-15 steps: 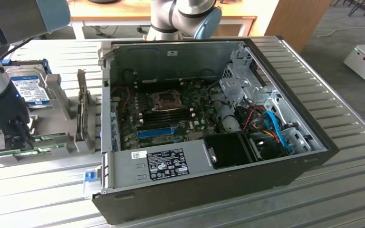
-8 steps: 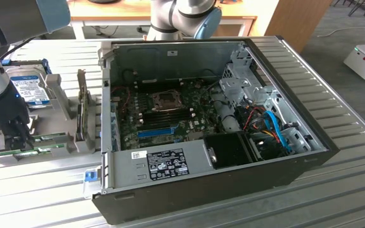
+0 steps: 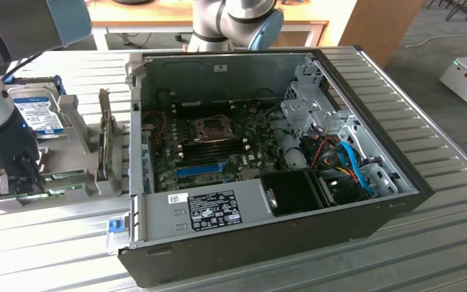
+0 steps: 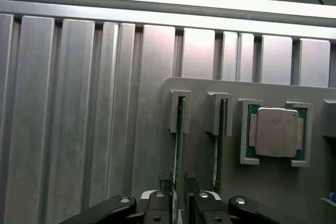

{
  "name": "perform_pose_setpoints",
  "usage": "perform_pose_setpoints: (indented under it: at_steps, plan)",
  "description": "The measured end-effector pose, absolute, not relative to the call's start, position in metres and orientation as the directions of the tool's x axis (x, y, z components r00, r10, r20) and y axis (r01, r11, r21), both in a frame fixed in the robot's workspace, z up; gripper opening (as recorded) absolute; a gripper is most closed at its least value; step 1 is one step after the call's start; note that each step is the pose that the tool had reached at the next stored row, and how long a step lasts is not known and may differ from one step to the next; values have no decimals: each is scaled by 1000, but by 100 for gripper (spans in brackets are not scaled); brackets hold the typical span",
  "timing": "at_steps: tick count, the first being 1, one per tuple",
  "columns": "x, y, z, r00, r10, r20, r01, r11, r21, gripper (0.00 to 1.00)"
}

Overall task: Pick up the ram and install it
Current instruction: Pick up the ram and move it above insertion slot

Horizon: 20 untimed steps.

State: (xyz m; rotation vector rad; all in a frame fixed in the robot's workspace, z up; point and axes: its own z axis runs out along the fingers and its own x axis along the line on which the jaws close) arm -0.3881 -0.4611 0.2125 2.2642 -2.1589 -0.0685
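The ram [image 4: 179, 140] is a thin green stick standing on edge in a slot of a grey holder [image 4: 262, 192]. A second green stick [image 4: 219, 140] stands in the slot beside it. My gripper [image 4: 178, 183] is open and low over the first stick, with one dark finger on each side of its edge. In the exterior view, my gripper [image 3: 25, 175] reaches down into the grey holder [image 3: 79, 188] at the left, where green sticks [image 3: 59, 177] lie. The open computer case [image 3: 258, 152] with its motherboard [image 3: 217, 146] stands to the right of the holder.
A processor chip [image 4: 275, 132] sits in a pocket of the holder past the second stick. A silver hard drive with a blue label [image 3: 39, 115] stands at the holder's back. A blue slot strip [image 3: 199, 169] lies on the motherboard. Everything rests on a ribbed metal table [image 3: 428, 243].
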Motion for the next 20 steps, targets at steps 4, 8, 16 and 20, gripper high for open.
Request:
perform_pose_setpoints:
  at_steps: [4,8,16,20]
  plan:
    - [-388,-461,209,47,-999,-23,-998,-48,39,24]
    - [-388,-461,208,47,-999,-23,-998,-48,39,24]
    - [-385,-461,208,47,-999,-23,-998,-48,39,24]
    - [-380,-461,208,47,-999,-23,-998,-48,39,24]
